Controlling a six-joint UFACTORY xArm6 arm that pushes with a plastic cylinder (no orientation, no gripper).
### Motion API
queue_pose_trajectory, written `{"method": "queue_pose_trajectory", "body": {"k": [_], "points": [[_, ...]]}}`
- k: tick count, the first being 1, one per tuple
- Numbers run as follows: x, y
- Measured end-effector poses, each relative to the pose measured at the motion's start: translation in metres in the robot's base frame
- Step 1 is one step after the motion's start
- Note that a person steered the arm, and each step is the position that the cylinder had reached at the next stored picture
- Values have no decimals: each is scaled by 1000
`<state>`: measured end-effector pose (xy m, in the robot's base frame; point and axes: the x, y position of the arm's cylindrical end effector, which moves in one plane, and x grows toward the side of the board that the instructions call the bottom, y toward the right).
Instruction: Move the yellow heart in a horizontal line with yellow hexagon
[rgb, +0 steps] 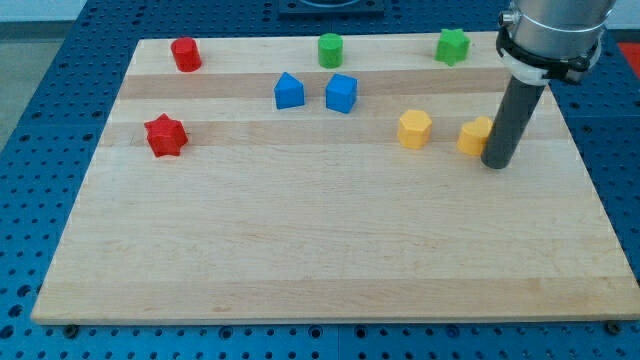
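Note:
The yellow hexagon (414, 129) sits right of the board's middle, in the upper half. The yellow heart (474, 136) lies just to its right, at almost the same height in the view, partly hidden by my rod. My tip (498, 163) rests on the board against the heart's right side, slightly below it. The dark rod rises from there toward the view's top right.
A blue house-shaped block (289, 91) and a blue cube (341, 93) stand left of the hexagon. A red star (165, 135) is at the left, a red cylinder (185, 54) at top left. A green cylinder (330, 49) and green star (452, 46) line the wooden board's (300, 250) top edge.

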<state>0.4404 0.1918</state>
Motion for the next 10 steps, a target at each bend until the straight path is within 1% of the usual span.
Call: {"method": "queue_pose_trajectory", "body": {"k": [3, 5, 6, 10], "points": [[-12, -15], [-12, -17], [-7, -29], [-7, -175]]}}
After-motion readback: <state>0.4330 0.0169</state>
